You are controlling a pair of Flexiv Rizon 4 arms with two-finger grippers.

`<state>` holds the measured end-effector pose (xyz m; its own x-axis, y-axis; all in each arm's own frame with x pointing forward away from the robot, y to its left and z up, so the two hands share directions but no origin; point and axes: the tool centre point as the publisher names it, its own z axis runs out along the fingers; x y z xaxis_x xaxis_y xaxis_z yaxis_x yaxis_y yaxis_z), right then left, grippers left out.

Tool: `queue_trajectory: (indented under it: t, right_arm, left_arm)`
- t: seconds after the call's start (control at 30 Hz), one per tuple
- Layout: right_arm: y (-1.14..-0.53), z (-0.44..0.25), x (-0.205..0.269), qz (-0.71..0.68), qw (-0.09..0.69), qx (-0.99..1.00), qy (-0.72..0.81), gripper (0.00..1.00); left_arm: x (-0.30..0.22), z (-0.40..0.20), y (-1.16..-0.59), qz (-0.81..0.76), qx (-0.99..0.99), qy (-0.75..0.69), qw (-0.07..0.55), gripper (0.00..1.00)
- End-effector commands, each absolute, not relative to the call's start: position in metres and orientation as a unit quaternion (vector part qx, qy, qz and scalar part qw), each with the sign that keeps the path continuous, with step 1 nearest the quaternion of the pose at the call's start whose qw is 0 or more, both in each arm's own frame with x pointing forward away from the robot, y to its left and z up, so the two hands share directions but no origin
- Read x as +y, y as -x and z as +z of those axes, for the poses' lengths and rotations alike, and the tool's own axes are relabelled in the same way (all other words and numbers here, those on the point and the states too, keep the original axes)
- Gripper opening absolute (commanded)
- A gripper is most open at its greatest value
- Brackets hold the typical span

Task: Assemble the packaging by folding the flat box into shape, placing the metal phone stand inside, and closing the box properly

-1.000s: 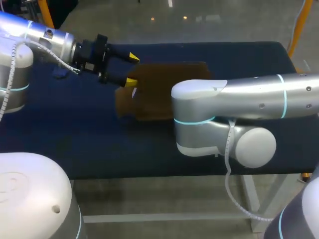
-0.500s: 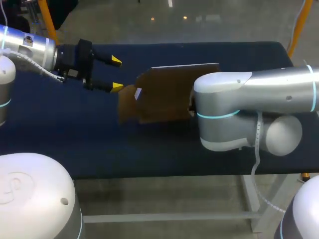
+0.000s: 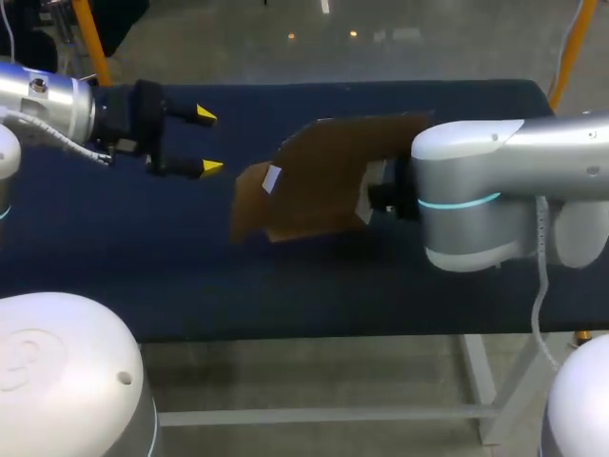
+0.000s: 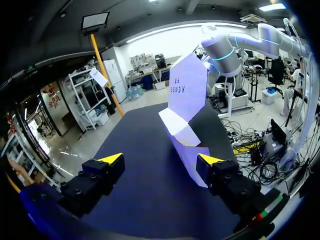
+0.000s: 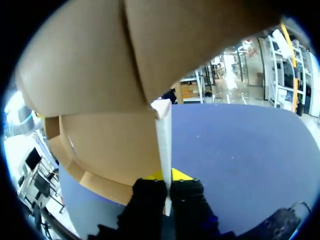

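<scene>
Honestly, what worries me here is that grip. The right gripper [image 5: 165,192] has its fingers nipped down narrow on one thin edge of the flat cardboard box [image 3: 319,176], and that's all that holds it up. The blank is big and floppy, tilted, with a loose flap hanging at the far end, so I reckon it could pivot or slide out of that pinch the moment anything pushes on it. If the left gripper [image 3: 206,141] comes in to fold it and catches the wrong panel, my guess is it creases off the score line or gets knocked free.

As for where things are: the box sits over the middle of the dark blue table [image 3: 476,105], low corner near or on the cloth, I can't tell which. It stretches from the right gripper towards the left one. The left gripper is spread wide with nothing in it, pointing at the box's flap end but well apart from it. I can't see the phone stand anywhere.
</scene>
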<state>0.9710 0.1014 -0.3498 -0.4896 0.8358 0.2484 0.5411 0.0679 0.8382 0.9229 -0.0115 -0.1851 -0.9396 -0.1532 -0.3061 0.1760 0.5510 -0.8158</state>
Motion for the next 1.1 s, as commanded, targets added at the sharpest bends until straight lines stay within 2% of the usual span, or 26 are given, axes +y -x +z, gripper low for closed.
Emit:
queue_trajectory:
  t: [0.03,0.43,0.57,1.1]
  right_arm:
    - [-0.974,-0.344,0.096,0.469,0.061,0.755,-0.454,0.00]
    - [-0.978,-0.345,0.101,0.424,-0.006,0.791,-0.440,0.00]
    - [-0.978,-0.348,0.101,0.391,-0.066,0.804,-0.444,0.00]
    - [-0.979,-0.348,0.102,0.387,-0.070,0.806,-0.443,0.00]
  left_arm:
    - [-0.002,-0.181,-0.919,-0.456,0.876,-0.011,0.157,1.00]
    - [0.017,-0.195,-0.899,-0.398,0.914,-0.027,0.079,1.00]
    - [0.017,-0.195,-0.899,-0.398,0.914,-0.027,0.079,1.00]
    - [0.017,-0.195,-0.899,-0.398,0.914,-0.027,0.079,1.00]
